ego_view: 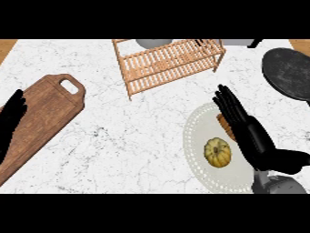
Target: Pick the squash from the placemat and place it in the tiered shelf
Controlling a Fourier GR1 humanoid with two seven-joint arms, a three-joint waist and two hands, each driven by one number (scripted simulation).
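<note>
A small, ribbed yellow squash [217,152] sits on a round pale placemat [201,173] on the white marble table [117,136]. The right hand [251,132], fingers straight, hovers just beside it. The round squash could roll away if nudged. The slatted wooden tiered shelf [167,61] stands beyond. The left hand [3,127] rests open over a wooden cutting board [47,109].

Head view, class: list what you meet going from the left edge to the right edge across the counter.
Left robot hand → wooden cutting board → wooden tiered shelf → squash on the white placemat → right robot hand → dark frying pan.
</note>
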